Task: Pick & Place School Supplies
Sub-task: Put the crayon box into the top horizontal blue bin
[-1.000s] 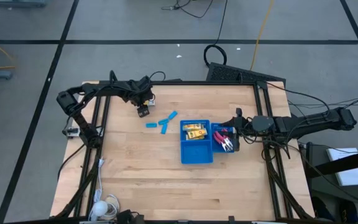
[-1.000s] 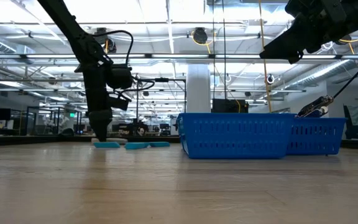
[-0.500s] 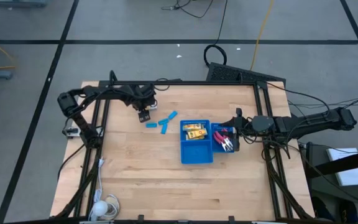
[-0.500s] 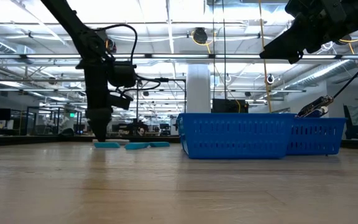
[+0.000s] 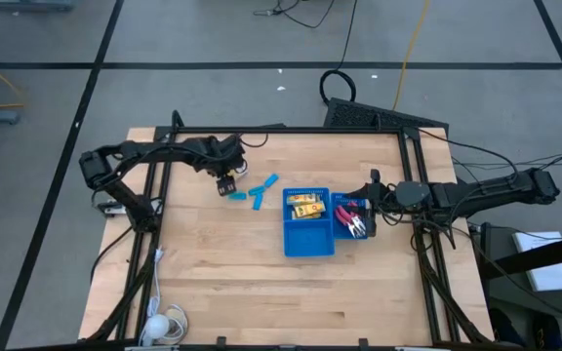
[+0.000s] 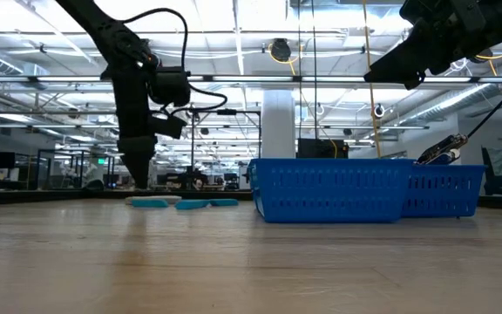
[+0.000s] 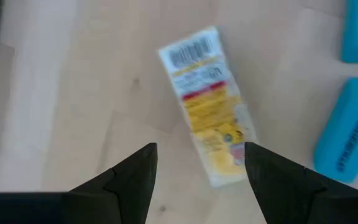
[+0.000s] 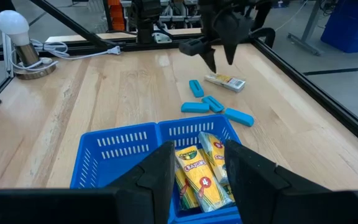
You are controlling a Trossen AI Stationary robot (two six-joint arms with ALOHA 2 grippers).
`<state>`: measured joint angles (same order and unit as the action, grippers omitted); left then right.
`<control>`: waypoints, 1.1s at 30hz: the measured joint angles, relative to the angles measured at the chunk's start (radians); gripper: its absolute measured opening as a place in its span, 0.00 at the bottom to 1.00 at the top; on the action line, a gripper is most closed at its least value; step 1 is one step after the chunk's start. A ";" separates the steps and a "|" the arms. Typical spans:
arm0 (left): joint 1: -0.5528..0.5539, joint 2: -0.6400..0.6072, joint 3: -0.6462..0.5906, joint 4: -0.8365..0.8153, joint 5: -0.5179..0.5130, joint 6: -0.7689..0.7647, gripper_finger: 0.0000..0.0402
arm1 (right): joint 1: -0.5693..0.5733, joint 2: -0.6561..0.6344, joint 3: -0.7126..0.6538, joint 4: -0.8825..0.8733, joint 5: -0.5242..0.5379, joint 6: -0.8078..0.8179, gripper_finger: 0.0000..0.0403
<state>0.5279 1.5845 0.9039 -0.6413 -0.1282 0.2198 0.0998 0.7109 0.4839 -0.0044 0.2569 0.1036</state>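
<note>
A yellow-orange packet (image 7: 207, 106) lies flat on the wooden table, with light-blue plastic pieces (image 7: 347, 130) close beside it. My left gripper (image 7: 197, 168) hovers open just above the packet, pointing down, a finger on either side of its nearer end without touching. The right wrist view shows the same packet (image 8: 225, 81) under the left gripper (image 8: 219, 59), next to several blue pieces (image 8: 213, 102). My right gripper (image 8: 199, 168) is open above the blue tray (image 5: 309, 244), which holds yellow packets (image 5: 307, 207) and red-handled tools (image 5: 354, 216).
The blue tray (image 6: 329, 187) stands right of centre on the table, two compartments one behind the other and a third to their right. A black frame rail (image 5: 159, 195) runs along the table's left side near my left arm. A white bulb and cable (image 5: 156, 327) lie at the near left corner. Bare wood lies toward the near edge.
My left gripper has risen a little off the table near the blue pieces and drifted slightly toward the near edge, while that arm's elbow has swung toward the table's left. The right arm, the tray and the supplies have stayed put.
</note>
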 joint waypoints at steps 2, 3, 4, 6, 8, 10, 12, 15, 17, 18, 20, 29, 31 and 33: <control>0.011 0.000 0.000 0.024 0.019 0.000 0.61 | 0.000 0.000 0.000 0.001 0.000 -0.001 0.33; 0.019 0.002 0.000 0.039 0.049 -0.008 0.61 | 0.000 0.000 0.000 0.000 0.000 -0.001 0.33; 0.025 0.010 0.000 0.060 0.070 -0.022 0.61 | 0.000 0.000 0.000 0.000 0.000 -0.002 0.33; 0.031 0.031 0.001 0.101 0.082 -0.058 0.61 | 0.000 0.000 0.000 0.000 0.000 -0.002 0.33; 0.036 0.051 0.001 0.125 0.084 -0.093 0.61 | 0.000 0.000 0.000 0.000 0.000 -0.002 0.33; 0.037 0.069 0.001 0.127 0.097 -0.112 0.61 | 0.000 0.000 0.000 0.000 0.000 -0.003 0.33; 0.036 0.090 0.001 0.122 0.104 -0.119 0.61 | 0.000 0.000 0.000 0.000 0.000 -0.002 0.33; 0.032 0.118 0.003 0.121 0.102 -0.139 0.61 | 0.000 0.000 0.000 0.000 0.000 -0.003 0.33; 0.032 0.129 0.006 0.124 0.103 -0.158 0.61 | 0.000 0.000 0.000 0.000 0.000 -0.003 0.33; 0.033 0.131 0.006 0.123 0.103 -0.169 0.61 | 0.000 0.000 0.000 0.000 0.000 -0.003 0.33; 0.032 0.135 0.007 0.123 0.102 -0.187 0.61 | 0.000 0.000 0.000 0.000 0.000 -0.003 0.33; 0.018 0.137 0.006 0.115 0.094 -0.246 0.61 | 0.000 0.000 0.000 0.000 0.000 -0.002 0.33; 0.017 0.137 0.006 0.115 0.096 -0.246 0.61 | 0.000 0.000 0.000 0.000 0.000 -0.002 0.33; 0.017 0.138 0.005 0.114 0.097 -0.246 0.61 | 0.000 0.000 0.000 0.000 0.000 -0.002 0.33</control>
<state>0.5449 1.7222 0.9092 -0.5278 -0.0310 -0.0259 0.1001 0.7109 0.4843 -0.0044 0.2567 0.1013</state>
